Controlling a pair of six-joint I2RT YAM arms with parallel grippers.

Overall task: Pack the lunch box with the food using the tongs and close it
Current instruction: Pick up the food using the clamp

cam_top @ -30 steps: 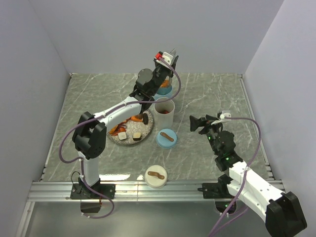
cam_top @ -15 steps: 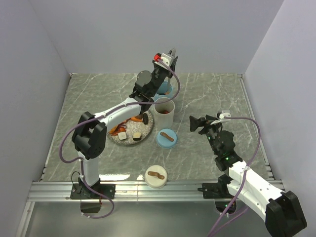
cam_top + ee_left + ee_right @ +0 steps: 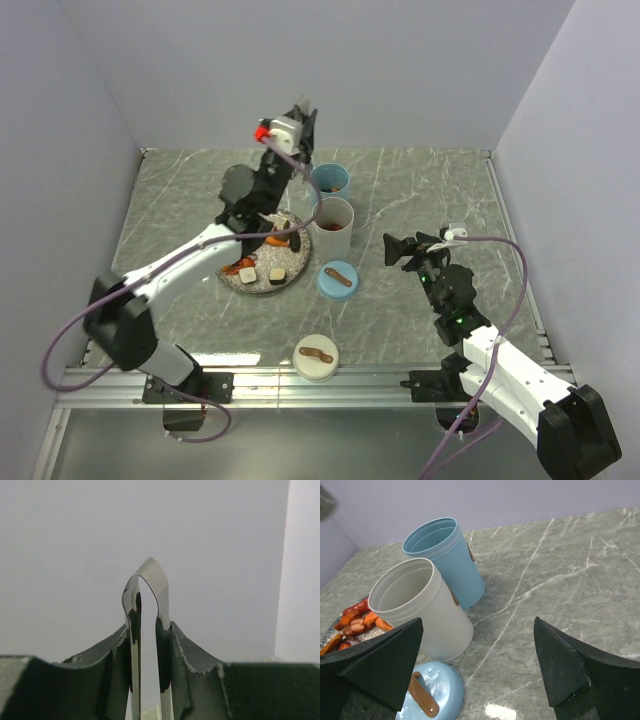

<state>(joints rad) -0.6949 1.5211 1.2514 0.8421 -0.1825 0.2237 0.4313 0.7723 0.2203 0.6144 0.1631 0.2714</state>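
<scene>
Tips of the tongs [image 3: 155, 572] below the wrist view's edge; plate [image 3: 270, 289] partly behind left arm [image 3: 190, 262]

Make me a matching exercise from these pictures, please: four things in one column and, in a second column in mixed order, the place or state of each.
Things:
1. tongs
2. white lid
3. blue cup
4. plate

Places or states:
A. just behind the white cup
B. holds food
C. clamped in the left gripper
D. closest to the arm bases

Pairs: 1-C, 2-D, 3-A, 4-B
</scene>
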